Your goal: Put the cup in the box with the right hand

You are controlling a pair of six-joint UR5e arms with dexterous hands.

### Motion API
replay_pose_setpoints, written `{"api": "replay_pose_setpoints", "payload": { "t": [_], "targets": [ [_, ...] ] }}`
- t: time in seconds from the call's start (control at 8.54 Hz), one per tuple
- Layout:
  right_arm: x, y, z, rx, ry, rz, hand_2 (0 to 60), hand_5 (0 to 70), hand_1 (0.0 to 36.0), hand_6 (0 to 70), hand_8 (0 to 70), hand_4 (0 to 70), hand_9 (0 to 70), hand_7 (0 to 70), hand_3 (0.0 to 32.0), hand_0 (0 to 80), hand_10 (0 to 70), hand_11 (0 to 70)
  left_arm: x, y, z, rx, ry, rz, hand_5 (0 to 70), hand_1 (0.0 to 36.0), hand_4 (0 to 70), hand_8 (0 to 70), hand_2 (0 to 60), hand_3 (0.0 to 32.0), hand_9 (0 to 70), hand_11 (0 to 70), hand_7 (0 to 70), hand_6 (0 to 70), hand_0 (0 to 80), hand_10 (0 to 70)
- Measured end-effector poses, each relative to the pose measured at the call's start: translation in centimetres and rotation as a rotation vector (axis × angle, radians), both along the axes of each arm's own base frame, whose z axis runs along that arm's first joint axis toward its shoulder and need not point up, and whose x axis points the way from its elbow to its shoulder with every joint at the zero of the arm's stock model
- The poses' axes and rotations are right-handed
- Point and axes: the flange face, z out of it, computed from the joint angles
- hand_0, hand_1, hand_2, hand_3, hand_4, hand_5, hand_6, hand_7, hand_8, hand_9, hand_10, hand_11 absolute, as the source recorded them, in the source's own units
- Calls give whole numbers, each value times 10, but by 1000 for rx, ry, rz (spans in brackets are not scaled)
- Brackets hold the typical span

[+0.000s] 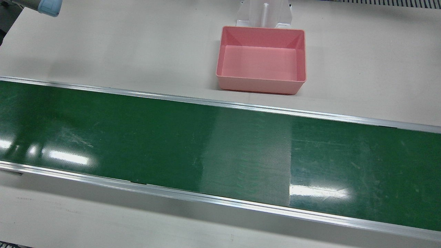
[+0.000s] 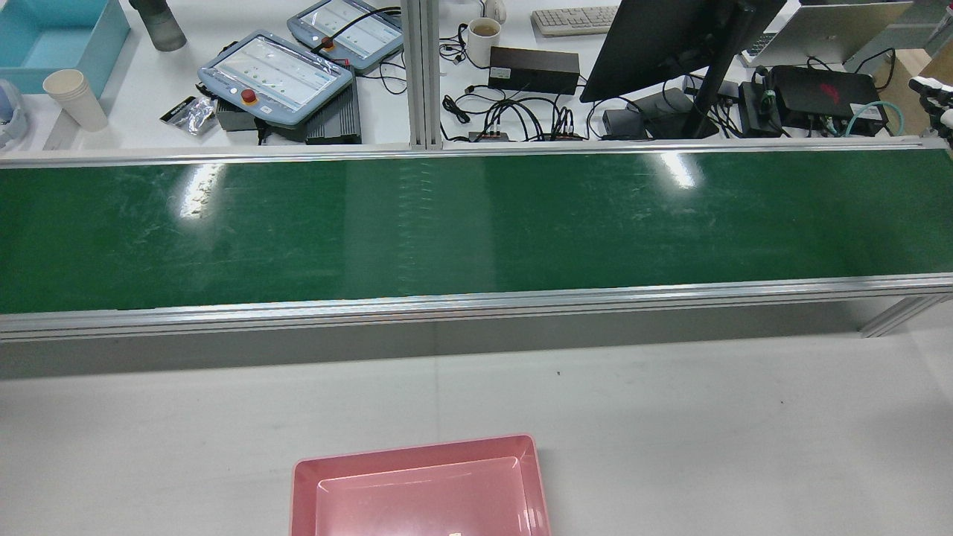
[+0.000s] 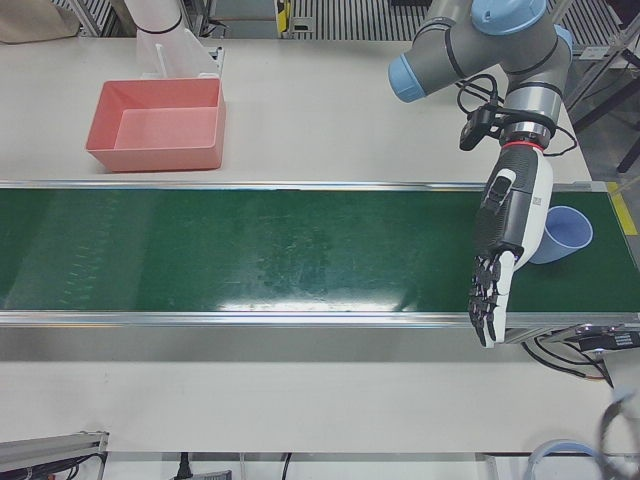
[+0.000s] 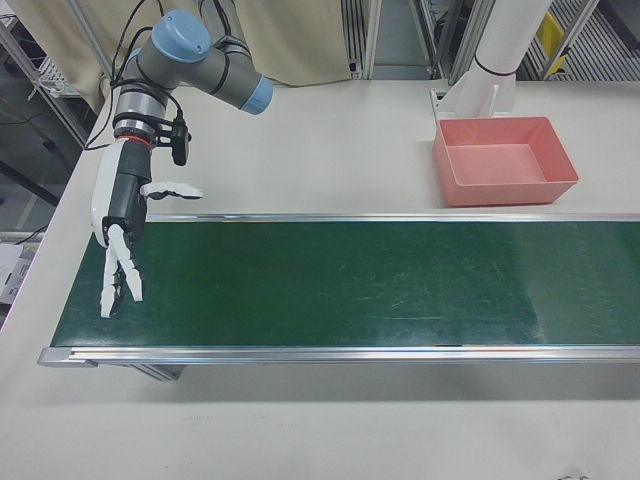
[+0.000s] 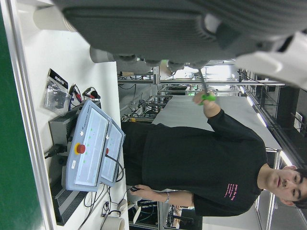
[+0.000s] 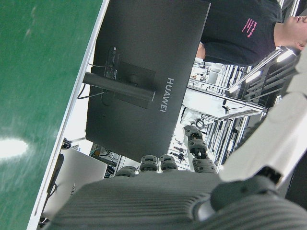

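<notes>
The cup, lying on the belt far from the box, looks light and rigid; grip its wall. The right hand hangs empty, fingers spread.

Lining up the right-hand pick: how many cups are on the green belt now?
1. A blue cup sits at the end of the belt, beside the left hand and partly hidden by it. None shows elsewhere on the belt.

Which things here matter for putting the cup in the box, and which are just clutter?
Job:
- blue cup
- pink box
- right hand, open
- green belt

Lying about:
- teach pendants
- monitor
- paper cups
- mug
</notes>
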Motion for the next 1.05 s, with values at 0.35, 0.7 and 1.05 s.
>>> {"api": "replay_pose_setpoints", "payload": {
  "t": [0.35,0.7,1.05],
  "targets": [
    [-7,-7,7,38,11,-9,138,13,49,32,40,0,73,117,0,137,0,0,0,0,0,0,0,0,0,0,0,0,0,0,0,0,0,0,0,0],
    [-16,-13,11,68,26,-22,160,4,26,47,40,0,100,203,0,32,0,0,0,0,0,0,0,0,0,0,0,0,0,0,0,0,0,0,0,0],
    [-21,-18,8,84,30,-29,124,21,67,29,34,0,60,92,0,223,0,0,1,0,0,0,0,1,0,0,0,0,0,0,0,0,0,0,0,0]
  ]
}}
